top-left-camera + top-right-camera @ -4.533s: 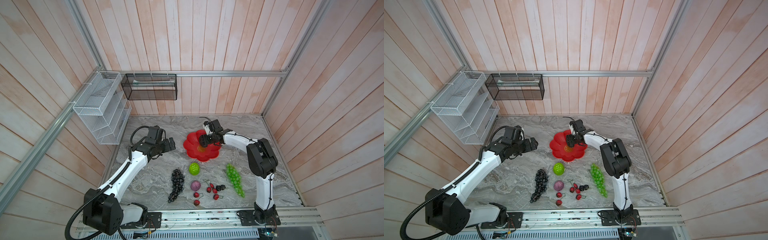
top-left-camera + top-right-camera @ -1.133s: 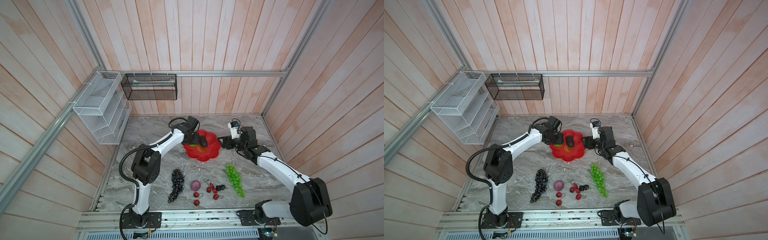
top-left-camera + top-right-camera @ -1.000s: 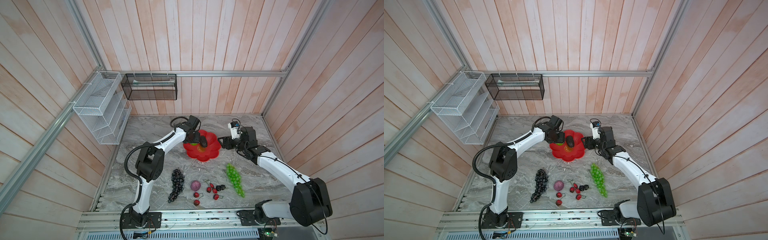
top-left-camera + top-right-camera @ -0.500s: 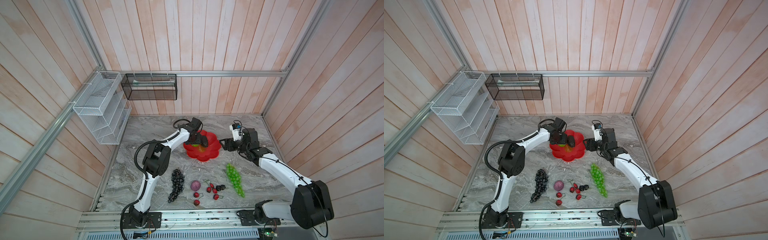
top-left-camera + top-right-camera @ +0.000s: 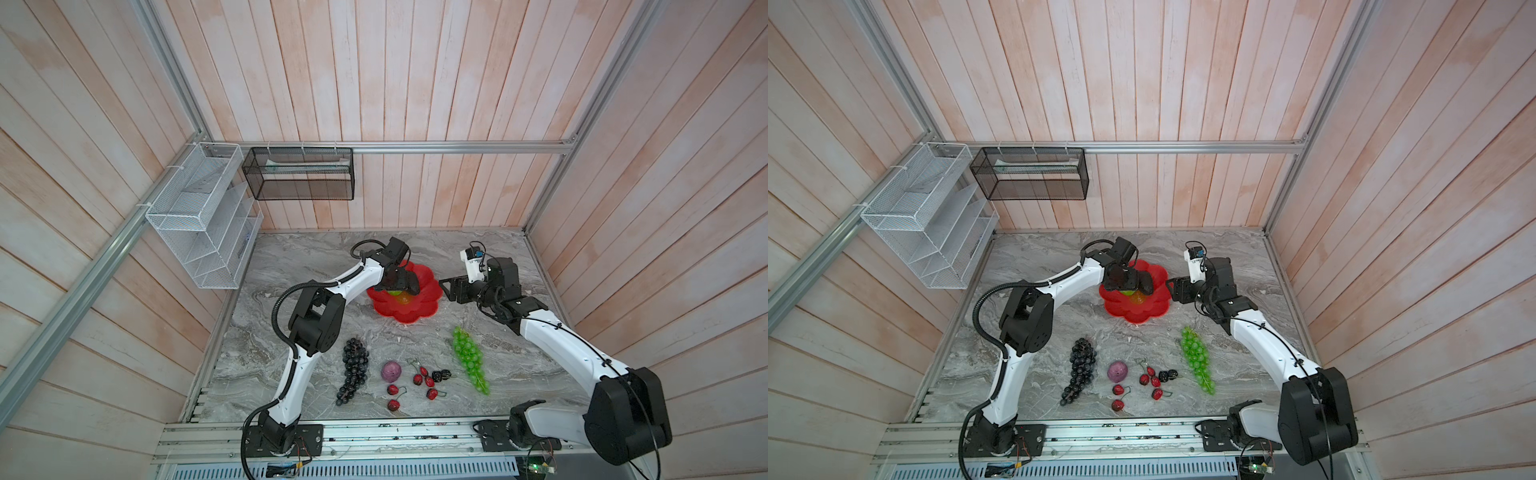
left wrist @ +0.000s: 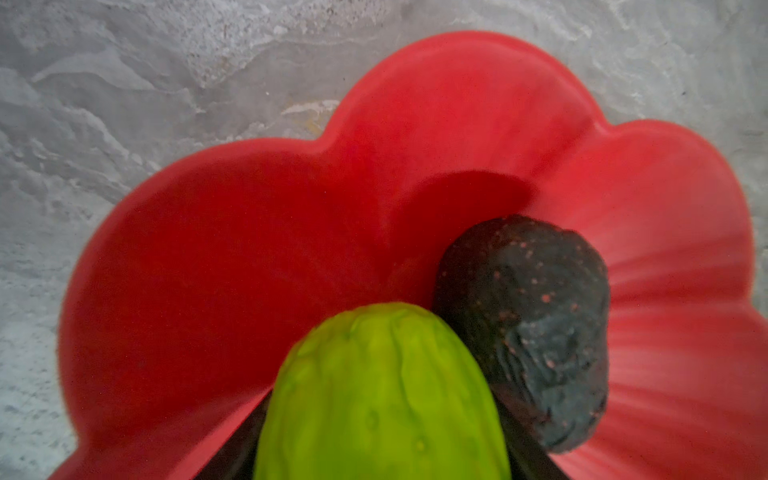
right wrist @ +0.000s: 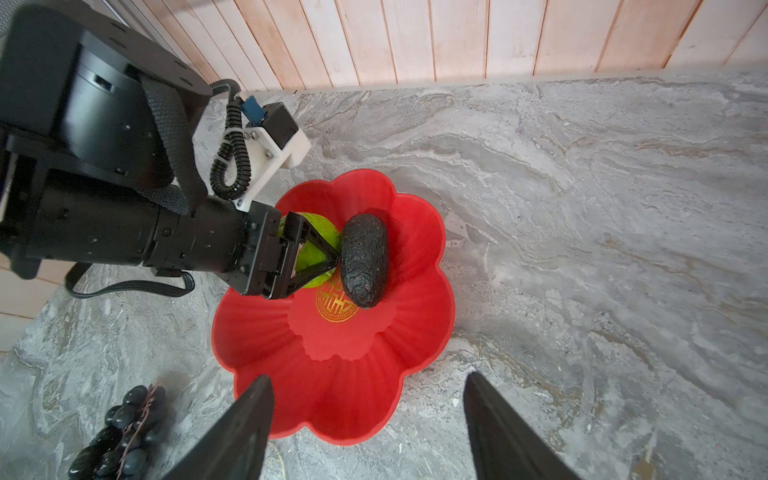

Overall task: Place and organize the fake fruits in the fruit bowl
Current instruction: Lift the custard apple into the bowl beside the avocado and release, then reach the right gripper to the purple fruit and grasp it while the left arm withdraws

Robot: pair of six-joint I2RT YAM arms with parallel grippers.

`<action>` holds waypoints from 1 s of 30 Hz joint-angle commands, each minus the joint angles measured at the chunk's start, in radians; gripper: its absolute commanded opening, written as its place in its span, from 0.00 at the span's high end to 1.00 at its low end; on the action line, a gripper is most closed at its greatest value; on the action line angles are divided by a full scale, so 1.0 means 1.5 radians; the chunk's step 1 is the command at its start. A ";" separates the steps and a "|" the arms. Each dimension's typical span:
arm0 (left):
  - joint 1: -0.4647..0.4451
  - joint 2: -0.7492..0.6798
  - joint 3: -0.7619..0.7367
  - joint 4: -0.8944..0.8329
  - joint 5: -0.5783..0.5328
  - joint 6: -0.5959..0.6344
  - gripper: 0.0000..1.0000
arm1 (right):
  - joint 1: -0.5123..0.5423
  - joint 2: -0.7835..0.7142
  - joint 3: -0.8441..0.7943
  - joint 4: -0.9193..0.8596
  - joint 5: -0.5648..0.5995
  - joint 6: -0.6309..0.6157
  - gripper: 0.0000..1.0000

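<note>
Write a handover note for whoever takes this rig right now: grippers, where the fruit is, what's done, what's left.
Left gripper: jaws around the bumpy lime-green ball, low in the glossy red flower-shaped bowl; gripped or released is unclear.
Right gripper: open, empty, beside the bowl.
Done: black rough oval lies in the bowl, next to the green ball.
Left: dark purple grape bunch, green grape bunch, purple-pink ball, small red stemmed fruits and black berries, all on the grey marble table.
</note>
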 commanded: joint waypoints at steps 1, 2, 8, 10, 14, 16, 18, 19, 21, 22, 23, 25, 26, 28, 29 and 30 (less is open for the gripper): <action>0.000 -0.003 0.014 0.011 -0.013 0.001 0.25 | -0.002 -0.015 -0.010 -0.011 -0.010 -0.006 0.27; 0.000 -0.008 0.011 0.012 -0.016 0.002 0.20 | -0.002 -0.016 -0.009 -0.012 -0.011 -0.007 0.27; 0.000 -0.035 -0.011 0.020 -0.025 0.008 0.09 | -0.002 -0.025 -0.013 -0.014 -0.010 0.001 0.26; 0.000 -0.046 -0.020 0.020 -0.029 0.007 0.09 | -0.003 -0.030 -0.014 -0.016 -0.008 0.005 0.26; 0.000 -0.087 -0.050 0.015 -0.034 0.010 0.12 | -0.002 -0.041 -0.009 -0.029 -0.006 0.013 0.27; 0.001 -0.124 -0.087 0.020 -0.035 0.013 0.13 | 0.001 -0.044 -0.004 -0.040 -0.007 0.014 0.28; 0.001 -0.175 -0.143 0.038 -0.028 0.013 0.16 | 0.007 -0.049 -0.003 -0.056 -0.004 0.005 0.30; 0.000 -0.202 -0.175 0.052 -0.022 0.013 0.16 | 0.012 -0.052 -0.010 -0.056 0.002 0.004 0.30; 0.000 -0.262 -0.244 0.085 -0.006 0.008 0.18 | 0.030 -0.055 -0.020 -0.060 0.014 0.009 0.32; 0.000 -0.287 -0.267 0.093 -0.003 0.006 0.18 | 0.041 -0.057 -0.019 -0.071 0.015 0.011 0.33; 0.000 -0.312 -0.301 0.102 -0.002 0.006 0.18 | 0.059 -0.063 -0.021 -0.081 0.023 0.009 0.34; 0.000 -0.364 -0.355 0.133 0.007 0.014 0.18 | 0.106 -0.080 -0.045 -0.076 0.057 0.019 0.34; 0.000 -0.388 -0.381 0.146 0.012 0.019 0.18 | 0.130 -0.090 -0.060 -0.071 0.075 0.029 0.34; -0.001 -0.424 -0.419 0.159 0.010 0.020 0.18 | 0.173 -0.103 -0.085 -0.069 0.091 0.047 0.34; -0.001 -0.440 -0.438 0.169 0.009 0.021 0.18 | 0.192 -0.107 -0.097 -0.068 0.099 0.057 0.34; -0.001 -0.456 -0.458 0.180 0.005 0.021 0.18 | 0.210 -0.110 -0.110 -0.065 0.107 0.067 0.34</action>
